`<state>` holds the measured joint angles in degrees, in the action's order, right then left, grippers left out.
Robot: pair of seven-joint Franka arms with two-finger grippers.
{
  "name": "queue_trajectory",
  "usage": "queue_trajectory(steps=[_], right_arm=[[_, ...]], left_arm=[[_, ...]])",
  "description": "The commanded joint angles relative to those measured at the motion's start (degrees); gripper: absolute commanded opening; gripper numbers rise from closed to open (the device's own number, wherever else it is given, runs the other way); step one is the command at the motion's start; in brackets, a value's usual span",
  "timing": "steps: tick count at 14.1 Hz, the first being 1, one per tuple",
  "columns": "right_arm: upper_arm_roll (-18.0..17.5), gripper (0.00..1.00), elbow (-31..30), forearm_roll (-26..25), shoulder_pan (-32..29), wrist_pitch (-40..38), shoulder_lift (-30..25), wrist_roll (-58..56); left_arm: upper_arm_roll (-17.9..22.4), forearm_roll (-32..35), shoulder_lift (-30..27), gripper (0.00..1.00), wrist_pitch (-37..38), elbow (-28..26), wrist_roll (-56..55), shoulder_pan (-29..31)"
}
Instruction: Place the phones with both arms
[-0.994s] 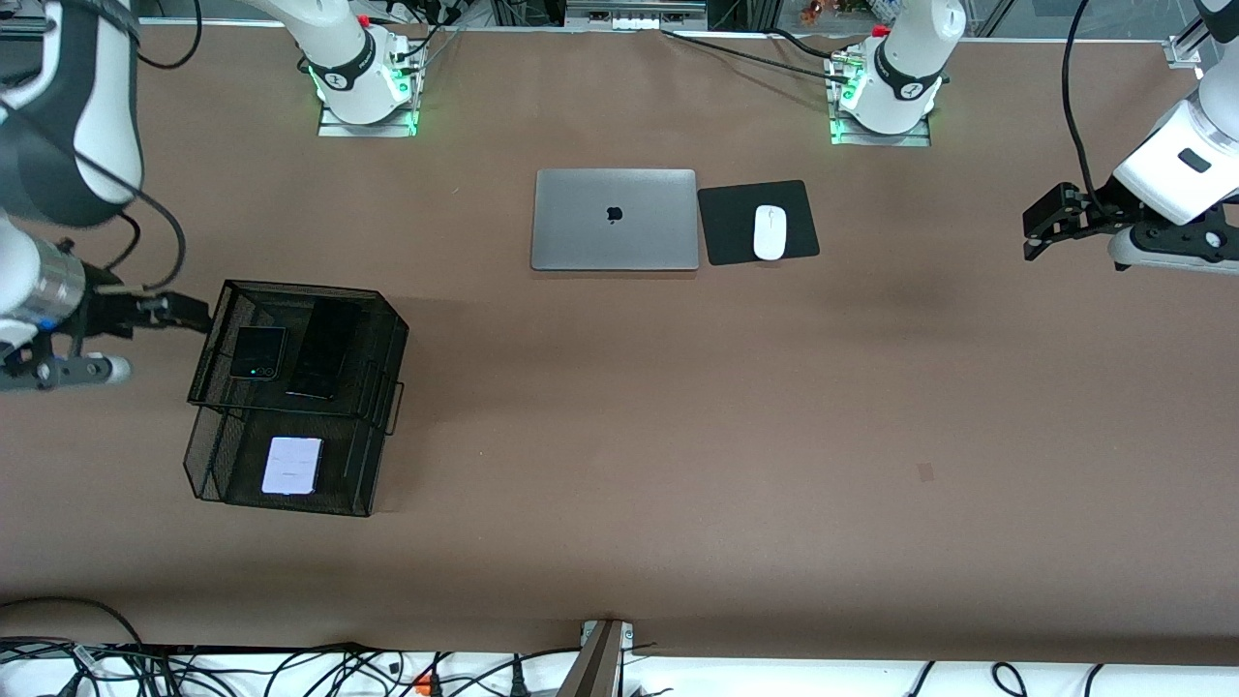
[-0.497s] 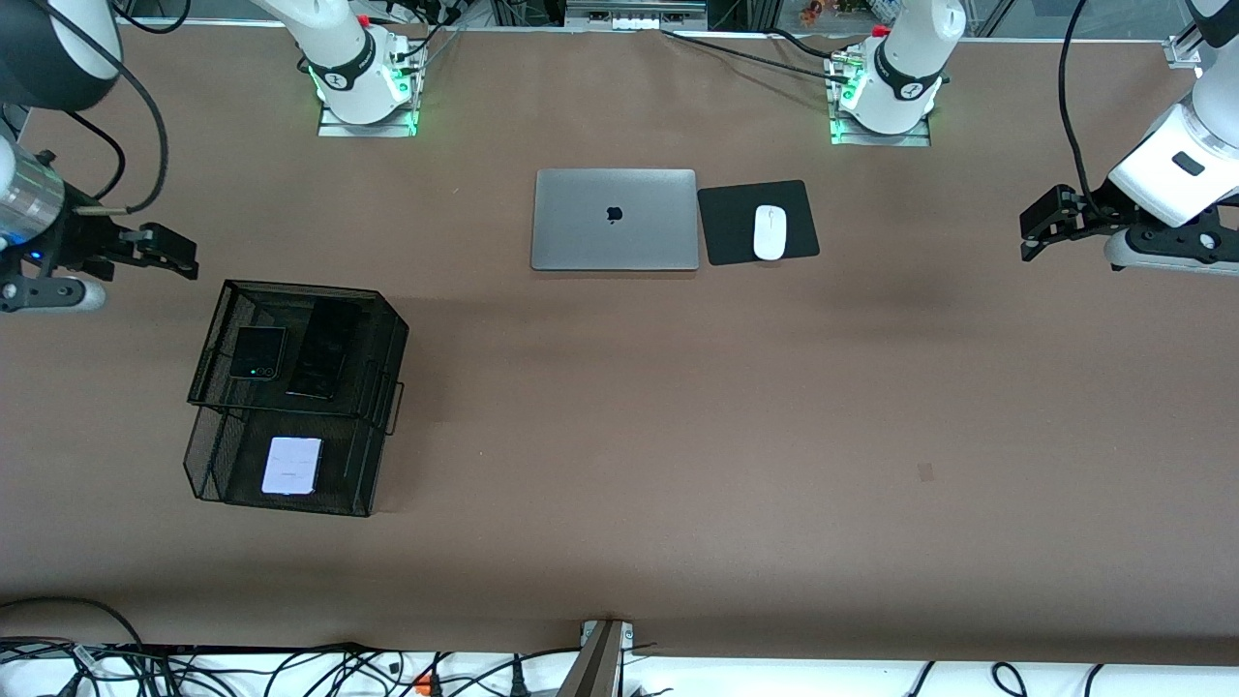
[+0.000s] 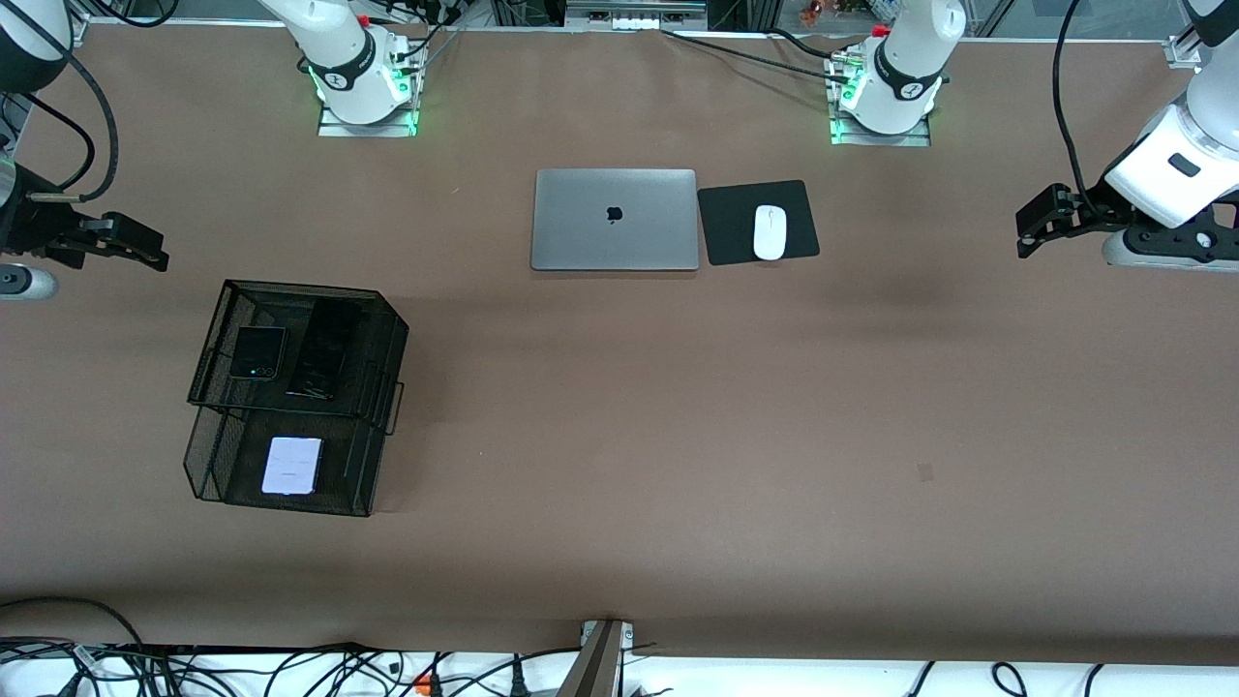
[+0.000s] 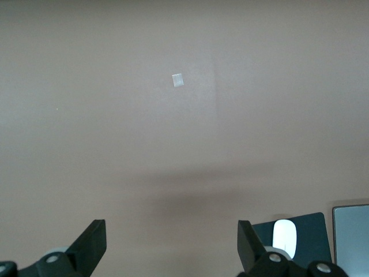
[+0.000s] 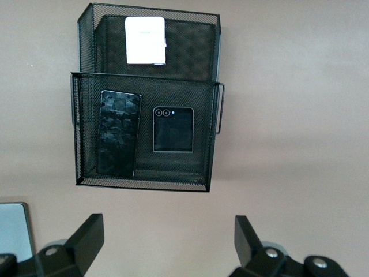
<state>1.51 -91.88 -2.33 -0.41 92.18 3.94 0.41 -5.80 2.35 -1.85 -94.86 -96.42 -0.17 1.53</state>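
A two-tier black mesh rack (image 3: 300, 287) stands toward the right arm's end of the table. Its upper tray holds a squarish black flip phone (image 3: 257, 352) beside a long slim black phone (image 3: 323, 348). The lower tray, nearer the front camera, holds a pale white phone (image 3: 291, 466). The right wrist view shows the flip phone (image 5: 173, 129), the slim phone (image 5: 119, 133) and the white phone (image 5: 145, 40). My right gripper (image 3: 135, 247) (image 5: 167, 242) hangs open and empty over bare table beside the rack. My left gripper (image 3: 1034, 225) (image 4: 171, 242) waits open and empty over the left arm's end.
A closed grey laptop (image 3: 615, 220) lies mid-table near the bases, with a white mouse (image 3: 770, 232) on a black pad (image 3: 736, 242) beside it. The left wrist view catches the mouse (image 4: 283, 234) and a laptop corner (image 4: 351, 228). Cables run along the table's front edge.
My right gripper has drawn away from the rack's side, toward the bases' edge and outward. The left gripper has barely drifted. The phones have not moved.
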Motion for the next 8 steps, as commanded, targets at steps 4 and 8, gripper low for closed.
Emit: queue_trajectory(steps=[4,8], right_arm=[[-1.24,1.00,-0.84,-0.22,-1.17,-1.13,-1.48,1.88],[-1.07,1.00,-0.76,0.04,-1.17,-1.21,-1.57,2.49]], left_arm=[[-0.44,0.90,-1.22,1.00,1.26,-0.44,-0.71,0.23],[-0.35,0.82,-1.22,1.00,1.26,-0.43,-0.79,0.23]])
